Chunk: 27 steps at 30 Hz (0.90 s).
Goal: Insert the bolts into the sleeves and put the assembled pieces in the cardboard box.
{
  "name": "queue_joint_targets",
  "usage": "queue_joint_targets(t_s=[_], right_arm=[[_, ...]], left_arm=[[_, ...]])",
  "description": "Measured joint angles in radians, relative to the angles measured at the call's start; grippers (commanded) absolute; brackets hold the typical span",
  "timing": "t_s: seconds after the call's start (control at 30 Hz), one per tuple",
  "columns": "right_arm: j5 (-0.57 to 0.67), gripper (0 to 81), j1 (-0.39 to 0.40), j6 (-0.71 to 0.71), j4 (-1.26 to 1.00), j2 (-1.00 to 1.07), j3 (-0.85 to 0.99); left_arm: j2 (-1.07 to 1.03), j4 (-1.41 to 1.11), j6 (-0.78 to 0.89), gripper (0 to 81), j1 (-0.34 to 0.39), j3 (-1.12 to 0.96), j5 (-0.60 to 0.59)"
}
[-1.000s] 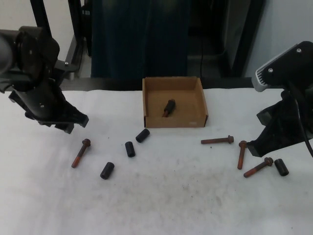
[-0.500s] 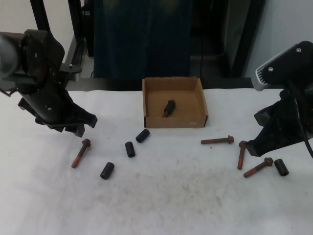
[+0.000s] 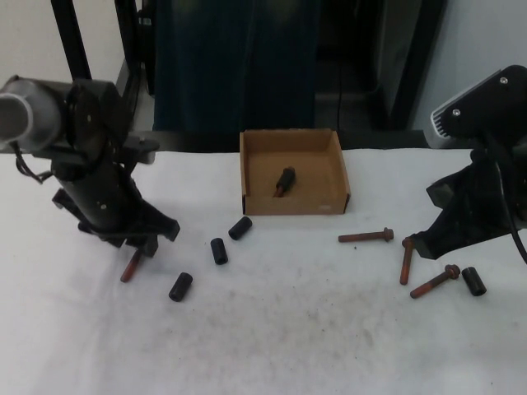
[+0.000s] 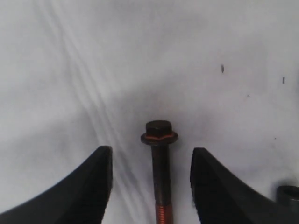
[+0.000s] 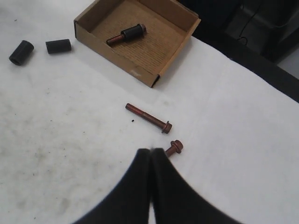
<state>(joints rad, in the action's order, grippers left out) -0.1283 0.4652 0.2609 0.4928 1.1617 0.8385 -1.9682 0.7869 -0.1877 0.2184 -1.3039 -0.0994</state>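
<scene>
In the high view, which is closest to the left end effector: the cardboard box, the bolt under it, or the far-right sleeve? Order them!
1. Bolt, just beneath the left end effector.
2. Cardboard box, middle back.
3. Sleeve, far right.

In your high view the left gripper (image 3: 142, 243) hides the head of the bolt (image 3: 129, 269); at the left wrist view's edge a sleeve (image 4: 289, 195) is cut off.

We can read no text, label, number or sign anywhere: the cardboard box (image 3: 313, 203) shows bare brown walls, and the head of the bolt (image 4: 160, 170) carries no mark we can make out.
</scene>
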Motion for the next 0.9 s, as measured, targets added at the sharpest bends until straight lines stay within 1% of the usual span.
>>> queue_joint_targets(t_s=[0.23, 0.3, 0.33, 0.37, 0.5, 0.53, 0.57, 0.9], right_arm=[[0.000, 0.6, 0.000, 0.000, -0.007, 0.000, 0.000], [0.000, 0.6, 0.000, 0.000, -0.007, 0.000, 0.000], [0.000, 0.6, 0.000, 0.000, -0.007, 0.000, 0.000], [0.000, 0.6, -0.002, 0.000, -0.007, 0.000, 0.000], [0.000, 0.6, -0.001, 0.000, -0.020, 0.000, 0.000], [0.002, 0.6, -0.001, 0.000, -0.036, 0.000, 0.000], [0.001, 0.6, -0.001, 0.000, -0.044, 0.000, 0.000], [0.004, 0.6, -0.003, 0.002, -0.074, 0.000, 0.000]], left_arm=[[0.005, -0.045, 0.000, 48.8, 0.000, 0.026, 0.000], [0.005, -0.051, 0.000, 44.9, 0.000, 0.026, 0.000], [0.005, -0.054, 0.000, 41.7, 0.000, 0.028, 0.000], [0.005, -0.054, 0.000, 36.5, 0.000, 0.028, 0.000], [0.005, -0.064, 0.000, 9.6, 0.000, 0.028, 0.008], [0.005, -0.067, 0.000, 4.2, 0.000, 0.028, 0.008], [0.005, -0.070, 0.000, 0.8, 0.000, 0.030, 0.010], [0.005, -0.073, -0.026, 0.8, -0.002, 0.031, -0.034]])
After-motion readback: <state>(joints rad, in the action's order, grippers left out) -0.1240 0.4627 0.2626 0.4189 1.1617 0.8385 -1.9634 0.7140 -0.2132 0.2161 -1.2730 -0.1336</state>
